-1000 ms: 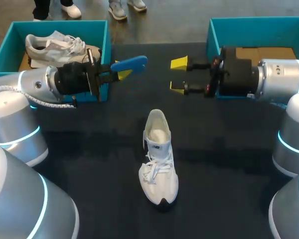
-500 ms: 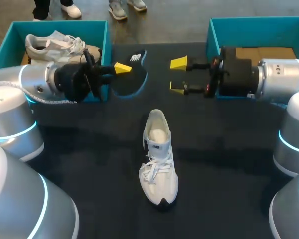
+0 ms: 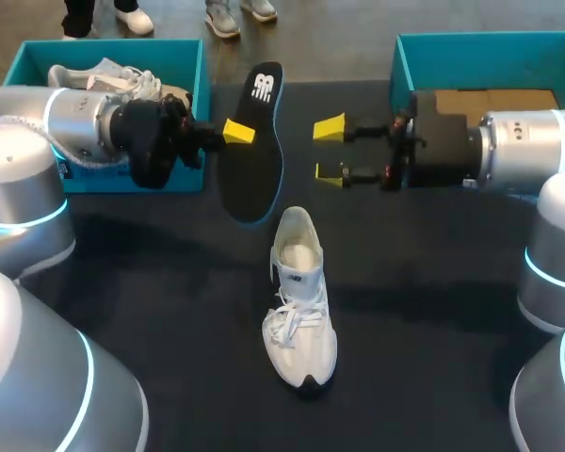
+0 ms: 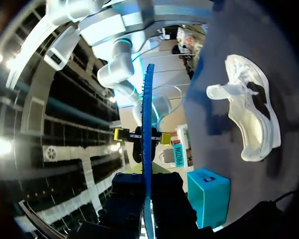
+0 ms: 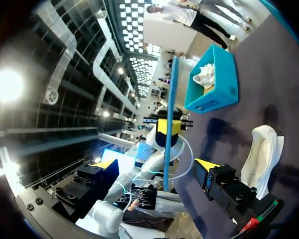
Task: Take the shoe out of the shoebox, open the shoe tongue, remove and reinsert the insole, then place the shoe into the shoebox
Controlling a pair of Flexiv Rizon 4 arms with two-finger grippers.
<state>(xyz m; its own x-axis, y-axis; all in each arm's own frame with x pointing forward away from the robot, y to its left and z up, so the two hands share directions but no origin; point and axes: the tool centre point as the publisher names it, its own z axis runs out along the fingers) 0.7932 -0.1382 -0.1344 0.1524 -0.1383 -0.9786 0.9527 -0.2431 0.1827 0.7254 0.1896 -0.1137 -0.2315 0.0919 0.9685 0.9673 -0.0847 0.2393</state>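
Overhead, the white shoe (image 3: 299,299) lies on the table with its toe toward the robot and its opening bare. Beyond its heel the insole (image 3: 254,141) hangs in the air, dark with a blue rim. The left gripper (image 3: 237,131) is clamped on the insole's long edge about midway along. Across from it, also beyond the shoe's heel, the right gripper (image 3: 330,151) has its jaws spread wide and holds nothing. The empty teal shoebox (image 3: 490,42) sits farther back, to the shoe's right.

From the left wrist, the insole (image 4: 148,144) shows edge-on as a thin blue strip running straight out from between that arm's fingers. The shoe (image 4: 251,114) lies off to one side of it, sole down.

From the right wrist, the insole (image 5: 170,124) stands as a slim line ahead of the spread fingers, touching neither. The shoe (image 5: 262,155) is beside it.

The insole looks light, thin and springy, likely foam, so it should bend easily and sag away from a mid-edge pinch. A hold nearer the heel end would probably steer it better. Fed in toe first, it could be slid along the shoe's floor, where it may buckle against the tongue.
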